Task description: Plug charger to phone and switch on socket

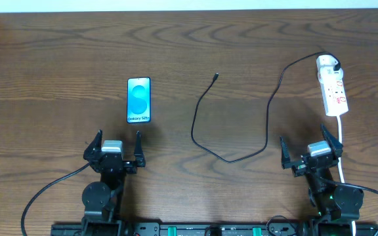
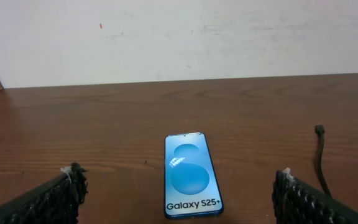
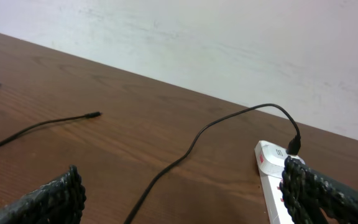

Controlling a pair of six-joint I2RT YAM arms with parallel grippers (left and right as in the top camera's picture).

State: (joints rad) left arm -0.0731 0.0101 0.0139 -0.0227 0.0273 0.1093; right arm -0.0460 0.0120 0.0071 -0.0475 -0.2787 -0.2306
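The phone [image 1: 139,99] lies flat on the table left of centre, blue screen up, its "Galaxy" end toward my left gripper; it fills the middle of the left wrist view [image 2: 191,174]. The charger cable [image 1: 205,141] curves across the middle, its free black tip [image 1: 216,76] lying loose. Its white plug [image 1: 327,64] sits in the far end of the socket strip [image 1: 334,92] at the right. My left gripper [image 1: 114,149] is open and empty just short of the phone. My right gripper [image 1: 311,152] is open and empty, near the strip's near end [image 3: 272,199].
The strip's white cord [image 1: 342,147] runs toward the front edge past my right gripper. A pale wall [image 2: 179,37] stands behind the table's far edge. Both arm bases sit at the front edge.
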